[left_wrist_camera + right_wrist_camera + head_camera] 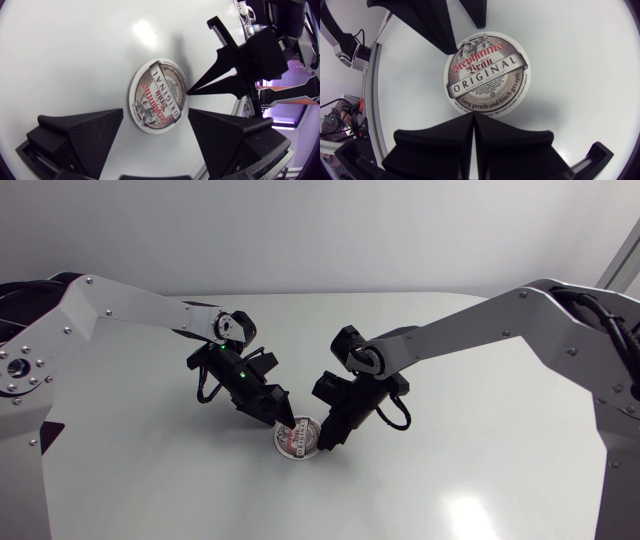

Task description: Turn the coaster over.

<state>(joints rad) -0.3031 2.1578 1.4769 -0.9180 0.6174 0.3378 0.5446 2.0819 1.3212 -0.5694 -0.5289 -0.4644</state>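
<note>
Cardboard is judged to be the material of the round coaster (298, 438), which lies flat, printed face up, on the white desk (470, 480), about midway between its left and right edges. Being a disc, it has no long axis, so a direction is given only by its print. In the right wrist view the lettering is read upright from the side of the right hand (327, 442), so the foot of the print is turned toward that hand and its head toward the left hand (284, 421). The right hand is closed into a single wedge with nothing held, and its tip is set at the coaster's rim; whether it is worked under the rim cannot be told. The left hand is spread wide and holds nothing, with the coaster lying between and just ahead of its fingers (85, 132). One of those fingertips is seen close to the opposite rim, but contact cannot be confirmed. The coaster is expected to be very light, thin and fairly stiff, and likely to slide on the smooth desk rather than lift. It is probably best taken at the rim: one edge pried up against a stop on the far side, then pinched across its two faces
</note>
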